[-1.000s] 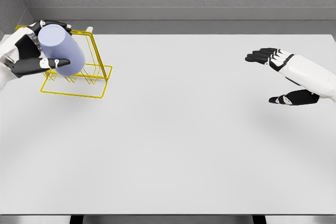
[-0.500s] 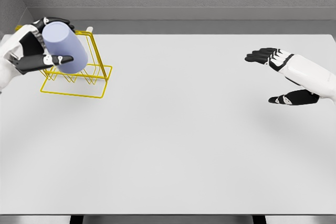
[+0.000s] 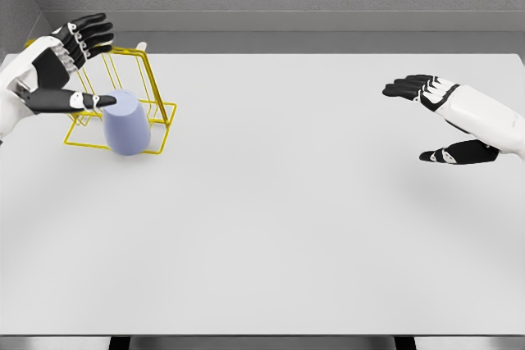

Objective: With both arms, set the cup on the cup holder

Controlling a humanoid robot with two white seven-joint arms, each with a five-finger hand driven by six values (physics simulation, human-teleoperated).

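unmarked cup (image 3: pixel 125 124), yellow cup holder (image 3: pixel 161 111)

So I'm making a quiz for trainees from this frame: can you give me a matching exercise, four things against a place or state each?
Things:
1. cup
2. cup holder
3. left hand
4. right hand

Descriptions:
A. yellow wire frame
B. open, far right, nothing near it
C. lavender, at the rack's front
D. fingers spread, thumb tip beside the cup's top

Pairs: 1-C, 2-A, 3-D, 4-B
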